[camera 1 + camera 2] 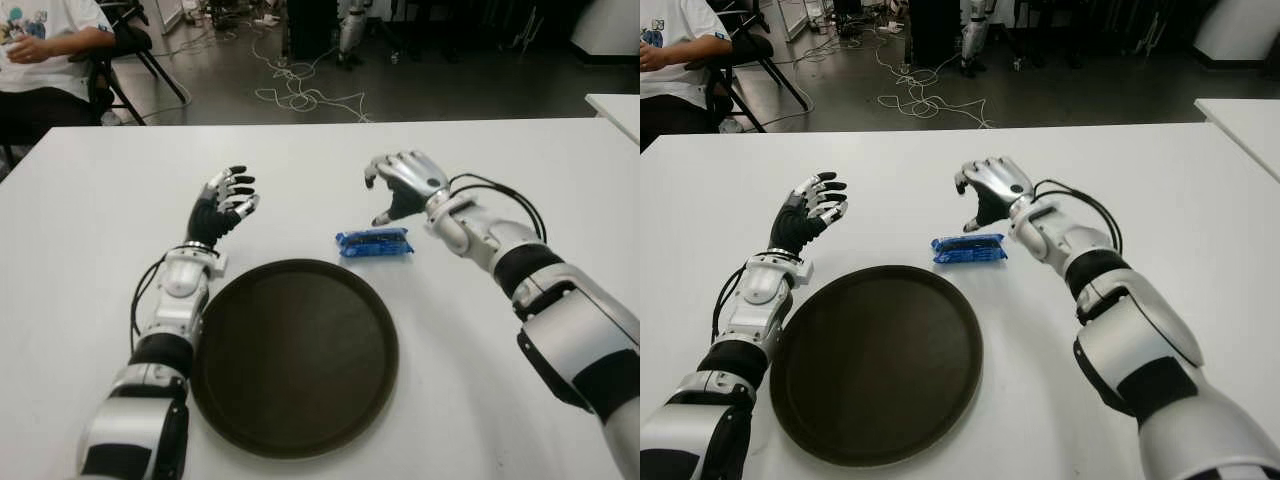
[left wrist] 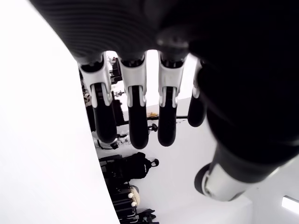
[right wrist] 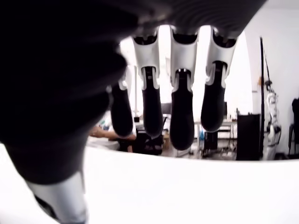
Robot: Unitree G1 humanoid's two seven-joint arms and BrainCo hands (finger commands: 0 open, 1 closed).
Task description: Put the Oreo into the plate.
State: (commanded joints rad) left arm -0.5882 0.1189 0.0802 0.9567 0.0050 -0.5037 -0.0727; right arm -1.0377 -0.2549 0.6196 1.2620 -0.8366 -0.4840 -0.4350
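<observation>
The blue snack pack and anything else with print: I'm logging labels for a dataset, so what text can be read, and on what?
Blue snack pack, lying on the table beyond the plate: print too blurred to read.
Person's white shirt: coloured graphic, no legible words.
Right robot hand, left robot hand: no markings visible.
No readable text anywhere.

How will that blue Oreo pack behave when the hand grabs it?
The Oreo pack lies flat on the table, so it shouldn't roll. Its glossy wrapper probably slips and crinkles. Small and slim, it's likely light, with breakable cookies inside. The right hand shows just behind it, open.
</observation>
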